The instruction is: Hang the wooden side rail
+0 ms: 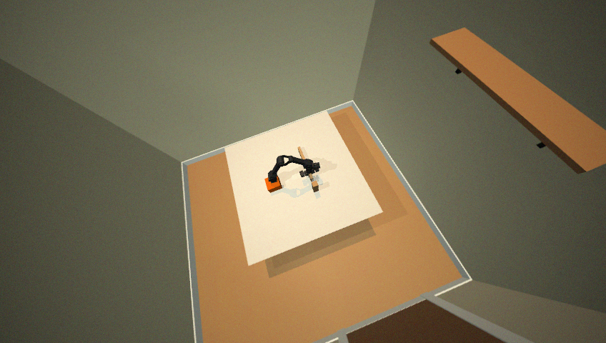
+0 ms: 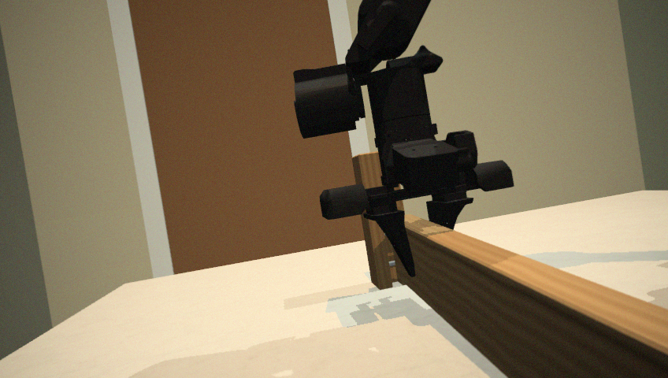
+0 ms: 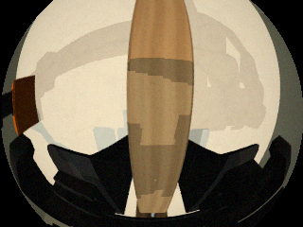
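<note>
The wooden side rail [image 1: 301, 152] [image 2: 553, 285] [image 3: 161, 38] stands on its narrow edge, long and straight. My gripper [image 1: 311, 174] [image 2: 431, 253] [image 3: 153, 134] is shut on the rail near its post end, one finger on each side. The upright wooden headboard post [image 1: 314, 186] [image 2: 372, 253] stands just beyond that end. A small grey metal piece [image 2: 392, 263] shows low between post and rail end; I cannot tell whether it is a pin or a hook. The hooks' seating is hidden. The rail's far end lies outside the exterior view, and its contact with the table is unclear.
The pale table [image 1: 276, 229] [image 2: 234, 323] carries everything. The orange arm base [image 1: 273, 184] [image 3: 26, 104] stands to one side of the rail. The black arm [image 1: 285, 159] arches over to the rail. A wooden wall shelf [image 1: 519, 95] hangs far off.
</note>
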Controlling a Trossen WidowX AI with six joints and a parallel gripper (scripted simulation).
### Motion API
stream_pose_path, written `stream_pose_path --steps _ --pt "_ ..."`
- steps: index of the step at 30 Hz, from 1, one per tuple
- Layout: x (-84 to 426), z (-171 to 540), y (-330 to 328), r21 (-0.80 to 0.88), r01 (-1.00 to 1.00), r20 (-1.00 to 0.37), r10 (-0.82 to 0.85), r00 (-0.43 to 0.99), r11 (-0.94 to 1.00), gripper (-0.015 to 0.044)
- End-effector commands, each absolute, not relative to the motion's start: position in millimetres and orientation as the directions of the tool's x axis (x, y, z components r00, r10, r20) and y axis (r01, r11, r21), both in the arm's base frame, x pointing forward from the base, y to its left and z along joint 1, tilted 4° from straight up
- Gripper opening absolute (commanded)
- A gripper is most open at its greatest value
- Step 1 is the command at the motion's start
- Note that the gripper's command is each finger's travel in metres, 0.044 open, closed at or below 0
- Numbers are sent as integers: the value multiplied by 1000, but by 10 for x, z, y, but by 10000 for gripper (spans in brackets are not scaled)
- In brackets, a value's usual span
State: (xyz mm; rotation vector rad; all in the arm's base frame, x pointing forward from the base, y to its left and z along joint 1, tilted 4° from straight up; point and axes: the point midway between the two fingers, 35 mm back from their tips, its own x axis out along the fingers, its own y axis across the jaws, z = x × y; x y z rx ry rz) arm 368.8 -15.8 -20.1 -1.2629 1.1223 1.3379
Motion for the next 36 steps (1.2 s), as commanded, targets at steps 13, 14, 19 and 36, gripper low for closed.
stream_pose_path --steps 13,14,19,36 --pt "3703 -168 -182 9 -991 -999 42 -15 -134 0" --pt "3704 -169 -183 9 -991 -999 42 -15 -134 0" --pt "3710 -175 -187 9 -991 -999 42 -15 -134 0" --pt "3702 -195 -207 9 -991 -999 41 -15 -134 0"
